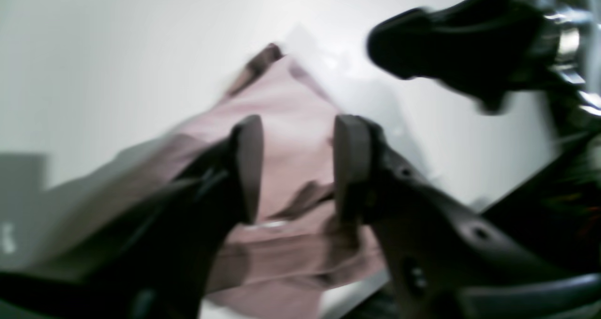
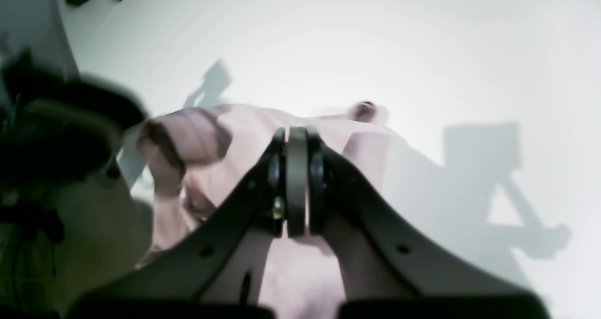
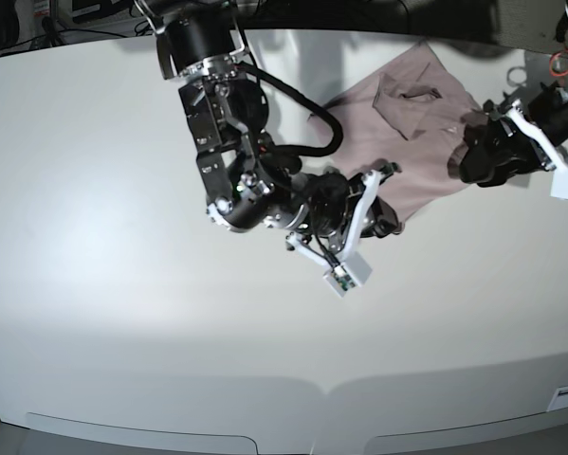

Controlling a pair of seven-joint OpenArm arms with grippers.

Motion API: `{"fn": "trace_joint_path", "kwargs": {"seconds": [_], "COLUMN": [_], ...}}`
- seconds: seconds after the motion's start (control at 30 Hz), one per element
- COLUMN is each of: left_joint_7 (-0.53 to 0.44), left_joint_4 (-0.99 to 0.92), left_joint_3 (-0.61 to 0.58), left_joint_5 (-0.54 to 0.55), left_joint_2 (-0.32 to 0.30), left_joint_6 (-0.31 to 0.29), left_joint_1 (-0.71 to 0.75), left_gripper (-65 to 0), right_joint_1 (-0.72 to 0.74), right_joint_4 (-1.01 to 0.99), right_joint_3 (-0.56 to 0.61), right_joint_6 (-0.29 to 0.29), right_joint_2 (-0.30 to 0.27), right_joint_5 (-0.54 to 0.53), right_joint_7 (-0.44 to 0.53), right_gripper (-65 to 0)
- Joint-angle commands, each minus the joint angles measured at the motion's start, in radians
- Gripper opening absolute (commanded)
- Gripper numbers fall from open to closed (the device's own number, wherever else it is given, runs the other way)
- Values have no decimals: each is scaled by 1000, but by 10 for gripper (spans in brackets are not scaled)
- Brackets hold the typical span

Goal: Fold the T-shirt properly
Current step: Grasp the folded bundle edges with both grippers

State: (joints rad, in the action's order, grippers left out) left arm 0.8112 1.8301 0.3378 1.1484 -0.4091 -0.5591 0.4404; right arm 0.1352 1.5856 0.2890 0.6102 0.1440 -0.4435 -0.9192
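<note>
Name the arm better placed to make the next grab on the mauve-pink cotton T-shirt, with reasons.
Likely the left. The left gripper hangs with jaws apart over the mauve-pink cotton T-shirt, cloth showing between them. The right gripper is shut, its pads pressed together.

The right claw (image 2: 296,182) is pressed fully closed, while the left claw (image 1: 298,168) stands parted.

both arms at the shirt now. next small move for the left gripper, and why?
Probably close the left gripper on the T-shirt. In its wrist view the jaws stand apart with pink cloth between them, so it has no hold yet. The right gripper is shut above the cloth; whether it pinches a fold is unclear. The shirt lies bunched on the table.
</note>
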Motion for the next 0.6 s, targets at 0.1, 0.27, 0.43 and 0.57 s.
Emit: {"fn": "trace_joint_path", "kwargs": {"seconds": [0.1,0.27,0.43,0.57], "left_joint_7": [-23,-44,-49,-46], "left_joint_4": [17,17,18,18], "left_joint_3": [-2,-138,-282,-344], "left_joint_5": [34,37,-61,-268], "left_joint_2": [76,151,235,262], "left_joint_6": [-45,-48,-47,16], "left_joint_1": [23,21,-10,-10], "left_gripper": [-650,-650,-650,-650], "right_joint_1": [19,14,14,14], "right_joint_4": [16,15,15,15], "right_joint_3": [-7,-7,-7,-8], "right_joint_6": [6,6,6,2], "right_joint_2": [-4,-26,-36,-62], "right_joint_5": [-19,-2,-2,-2], "right_joint_7": [25,27,25,21], "right_gripper": [-650,-650,-650,-650]}}
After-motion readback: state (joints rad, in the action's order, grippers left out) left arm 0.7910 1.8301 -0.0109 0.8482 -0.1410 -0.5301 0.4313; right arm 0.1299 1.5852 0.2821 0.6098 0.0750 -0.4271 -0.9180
